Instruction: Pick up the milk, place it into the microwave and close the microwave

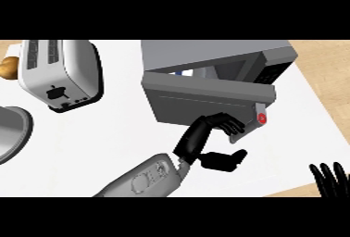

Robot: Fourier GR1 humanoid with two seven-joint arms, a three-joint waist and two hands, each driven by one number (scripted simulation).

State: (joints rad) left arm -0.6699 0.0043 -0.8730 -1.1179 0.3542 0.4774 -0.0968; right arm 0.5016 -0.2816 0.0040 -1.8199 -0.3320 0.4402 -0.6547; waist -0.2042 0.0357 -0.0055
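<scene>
While left robot hand (217, 124) touches grey microwave door (205, 99) fingers relaxed, milk (184, 72) barely visible inside.

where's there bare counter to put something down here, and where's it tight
The widest bare patch of counter lies between the toaster, the microwave door and the left hand. A narrower strip runs right of the door, above the resting right hand. It is tight at the door, where the left hand's fingers touch it, and at the left edge by the metal bowl.
</scene>
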